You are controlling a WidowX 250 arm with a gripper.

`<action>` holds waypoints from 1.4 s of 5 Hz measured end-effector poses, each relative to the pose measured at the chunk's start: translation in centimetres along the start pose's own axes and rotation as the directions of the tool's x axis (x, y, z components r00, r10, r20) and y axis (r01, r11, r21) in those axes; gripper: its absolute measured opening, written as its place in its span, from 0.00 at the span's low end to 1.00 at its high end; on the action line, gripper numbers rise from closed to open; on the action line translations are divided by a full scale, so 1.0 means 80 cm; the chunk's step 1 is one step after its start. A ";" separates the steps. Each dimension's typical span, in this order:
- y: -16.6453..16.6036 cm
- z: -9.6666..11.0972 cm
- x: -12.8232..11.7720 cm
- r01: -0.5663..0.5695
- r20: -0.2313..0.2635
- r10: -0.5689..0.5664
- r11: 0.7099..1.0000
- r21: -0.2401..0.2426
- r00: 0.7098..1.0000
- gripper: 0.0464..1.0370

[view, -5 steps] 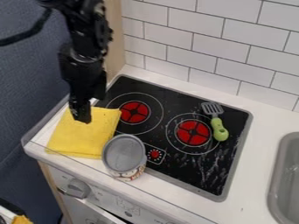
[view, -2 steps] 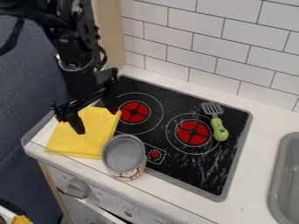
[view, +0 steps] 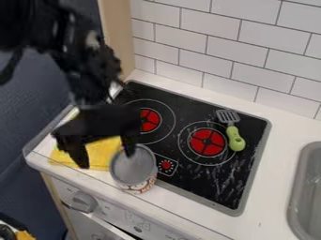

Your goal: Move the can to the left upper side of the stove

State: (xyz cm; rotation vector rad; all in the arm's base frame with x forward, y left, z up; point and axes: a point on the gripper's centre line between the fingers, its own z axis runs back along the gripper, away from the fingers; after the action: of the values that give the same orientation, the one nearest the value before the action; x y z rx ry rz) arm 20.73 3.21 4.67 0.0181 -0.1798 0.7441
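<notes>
Nr L, on front panel: grey knob. Behind it, at near L corner of black stove: can, upright, grey end up, patterned label below. Just L of can: yellow cloth, folded flat, partly hidden under gripper. Jaws spread wide, w/ nothing clamped; one tip over cloth, other over can's far rim. Contact w/ can: can't tell. To far R, set in white counter: grey sink. Behind can, a bit R: red dial. Farther: two red burners, w/ green-handled spatula beside R one. Upper L: black arm. At back: white tiles.
</notes>
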 end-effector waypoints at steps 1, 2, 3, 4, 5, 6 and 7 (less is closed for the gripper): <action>-0.002 -0.008 -0.026 0.170 0.015 -0.170 0.985 0.019 0.985 0.96; -0.005 -0.021 -0.040 0.279 0.016 -0.279 0.960 0.022 0.960 0.96; -0.010 -0.040 -0.044 0.305 -0.010 -0.305 0.950 0.063 0.952 0.96; -0.015 -0.056 -0.034 0.281 -0.014 -0.281 0.955 0.099 0.960 0.96; -0.020 -0.067 -0.011 0.222 0.000 -0.223 0.968 0.116 0.975 0.96; -0.031 -0.069 0.016 0.171 0.019 -0.174 0.978 0.117 0.984 0.96; -0.036 -0.067 0.041 0.110 0.036 -0.116 0.986 0.124 0.993 0.96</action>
State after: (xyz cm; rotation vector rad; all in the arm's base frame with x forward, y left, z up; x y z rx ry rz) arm 25.87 3.71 0.04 0.1598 -0.1729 0.6410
